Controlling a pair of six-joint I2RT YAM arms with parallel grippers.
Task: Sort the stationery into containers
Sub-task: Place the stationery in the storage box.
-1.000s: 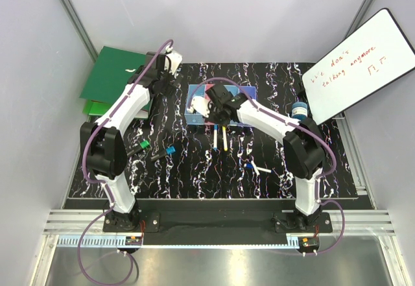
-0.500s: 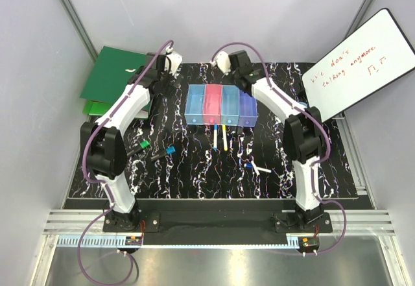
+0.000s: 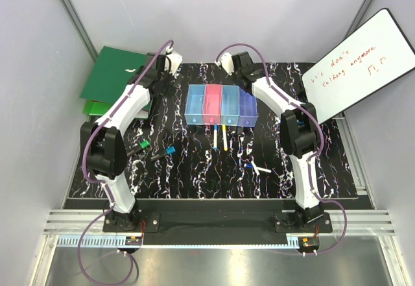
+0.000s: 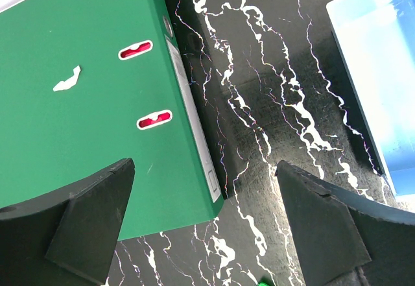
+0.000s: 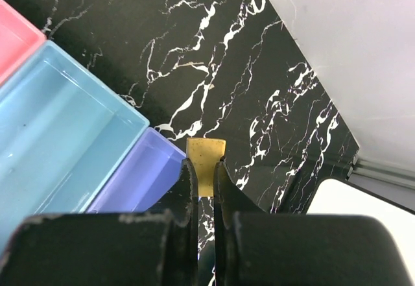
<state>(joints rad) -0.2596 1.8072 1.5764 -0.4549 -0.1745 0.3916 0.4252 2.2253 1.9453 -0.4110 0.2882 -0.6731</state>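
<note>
The four joined bins (image 3: 220, 106), light blue, pink, light blue and violet, stand mid-mat; they look empty in the right wrist view (image 5: 65, 137). My right gripper (image 3: 245, 77) is behind the violet bin, shut on a small yellow block (image 5: 206, 163) held above the mat by that bin's corner. My left gripper (image 3: 162, 82) is open and empty over the binder's edge (image 4: 204, 169). Two pens (image 3: 219, 137) lie in front of the bins. A white stick (image 3: 262, 168), a green marker (image 3: 139, 146), a blue-black marker (image 3: 163, 153) and a round blue-white disc (image 3: 299, 109) lie on the mat.
A large green ring binder (image 3: 113, 78) lies at the back left, half on the mat (image 4: 188, 104). A whiteboard with red writing (image 3: 360, 65) leans at the right. White walls close in the back and sides.
My right arm has swung from over the bins to behind them at the far right, still shut on the yellow block. The left arm has not moved.
</note>
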